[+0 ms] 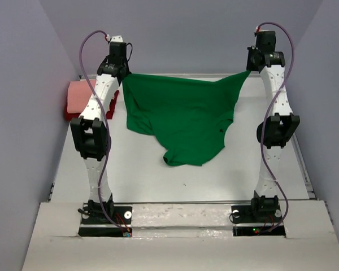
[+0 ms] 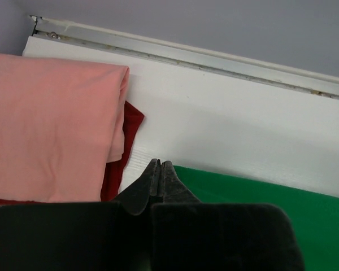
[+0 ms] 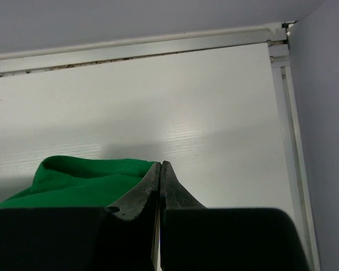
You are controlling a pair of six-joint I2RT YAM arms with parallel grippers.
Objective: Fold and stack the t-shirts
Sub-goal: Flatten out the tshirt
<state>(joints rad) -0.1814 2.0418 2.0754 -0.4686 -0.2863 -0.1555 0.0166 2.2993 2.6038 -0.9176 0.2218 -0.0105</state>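
The green t-shirt (image 1: 181, 118) hangs stretched along the far edge of the worktop (image 1: 135, 175), its lower part bunched on the surface toward the middle. The left gripper (image 1: 123, 76) and right gripper (image 1: 250, 70) are each clenched on 1 upper corner of it. The salmon-pink t-shirt (image 2: 51, 124) lies folded on the dark red t-shirt (image 2: 133, 121) in the far-left corner. Such thin pinches could slip if the cloth is pulled tauter. The bunched part may also drag crooked, or the cloth may brush the 2 stacked tees.

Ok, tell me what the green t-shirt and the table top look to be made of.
The green t-shirt: soft matte knit cloth, probably cotton; it sags and wrinkles where it hangs. The table top: hard white sheet, faint sheen, fine ribbed lines up close; maybe plastic or laminate.
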